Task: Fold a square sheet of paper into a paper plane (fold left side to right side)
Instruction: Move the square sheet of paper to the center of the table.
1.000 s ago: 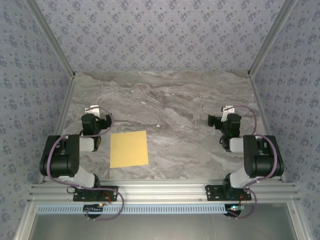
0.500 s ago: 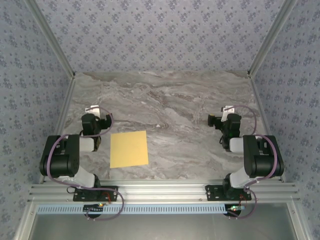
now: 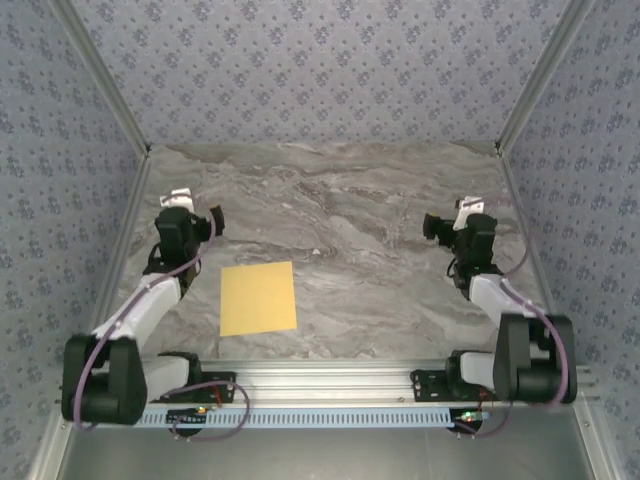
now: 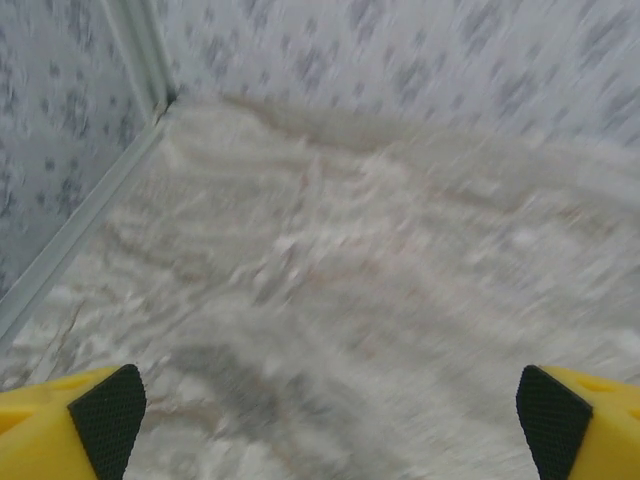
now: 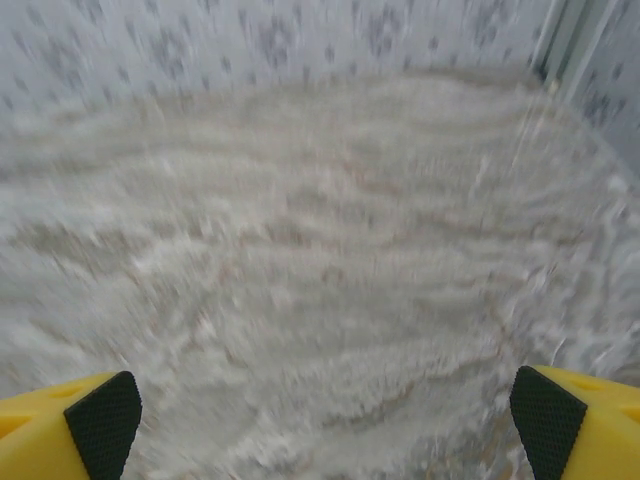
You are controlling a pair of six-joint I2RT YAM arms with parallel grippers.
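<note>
Lying flat on the worktop [image 3: 380, 220], near the front and much closer to the left arm than the right: the square sheet of paper [image 3: 258, 298], mustard yellow, with no fold in it yet. Thin and very light by the look of it, so likely to slide on the smooth stone-look top if pushed. Easy to crumple or tear if pinched too hard. Soft as well, so sure to flop when lifted by one corner. Tricky to pick up from flat, with no edge sticking up. Best to catch the left edge or a left corner, lift it just a little, and bring it over to meet the right edge, maybe with the other pincer pressing the right side down to stop any slipping. Left pincer [image 3: 200, 214] up past the far left corner of the sheet, near but not touching, wide open and holding nothing. In the left wrist view, the same left pincer [image 4: 328, 410] with black pads [image 4: 105, 405] far apart and just blurry worktop between. Right pincer [image 3: 450, 216] well apart from the sheet, over on the right side, also wide open and empty, as in the right wrist view [image 5: 322, 415]. Around the worktop, patterned walls [image 3: 320, 70] and a metal rail [image 3: 320, 380] at the front. No other thing seen between either pincer and the sheet.
</note>
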